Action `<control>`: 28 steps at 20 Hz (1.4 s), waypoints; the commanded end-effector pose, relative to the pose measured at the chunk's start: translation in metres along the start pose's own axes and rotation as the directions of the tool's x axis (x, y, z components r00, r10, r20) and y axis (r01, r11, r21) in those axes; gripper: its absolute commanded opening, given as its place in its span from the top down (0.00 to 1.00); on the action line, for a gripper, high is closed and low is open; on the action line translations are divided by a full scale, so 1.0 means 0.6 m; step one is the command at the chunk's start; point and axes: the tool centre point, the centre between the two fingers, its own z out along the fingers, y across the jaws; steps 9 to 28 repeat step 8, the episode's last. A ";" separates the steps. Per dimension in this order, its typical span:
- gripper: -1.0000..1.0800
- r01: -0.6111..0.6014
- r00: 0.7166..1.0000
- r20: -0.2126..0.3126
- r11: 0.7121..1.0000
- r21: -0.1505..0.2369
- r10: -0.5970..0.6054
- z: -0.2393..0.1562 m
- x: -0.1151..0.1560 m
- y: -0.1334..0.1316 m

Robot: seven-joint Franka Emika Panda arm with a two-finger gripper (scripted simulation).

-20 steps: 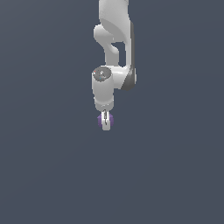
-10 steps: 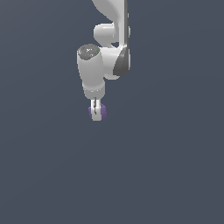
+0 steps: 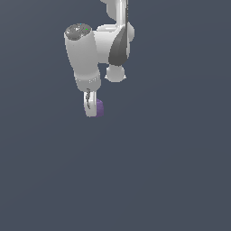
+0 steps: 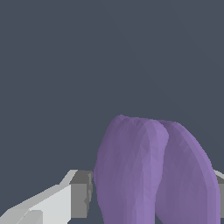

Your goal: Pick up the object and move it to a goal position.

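The object [image 3: 99, 108] is a small purple rounded block held at the tip of my white gripper [image 3: 93, 108], which hangs below the arm in the upper left of the exterior view. One white finger [image 3: 90, 107] covers most of the block from this side. In the wrist view the object [image 4: 153, 170] sits low in the frame between the fingers, with a grey pad [image 4: 81, 194] pressed against one flank. The gripper is shut on it.
Only a plain dark grey background surrounds the arm [image 3: 117, 40] in both views. No other objects, edges or goal marker show.
The arm has swung toward the exterior view's left and looms larger, carrying the purple block with it. The grip is unchanged.
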 end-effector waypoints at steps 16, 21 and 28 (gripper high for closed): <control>1.00 0.002 1.000 0.001 1.000 -0.001 -0.002 -0.008 0.003 -0.002; 1.00 0.002 1.000 0.001 1.000 -0.001 -0.002 -0.008 0.003 -0.002; 1.00 0.002 1.000 0.001 1.000 -0.001 -0.002 -0.008 0.003 -0.002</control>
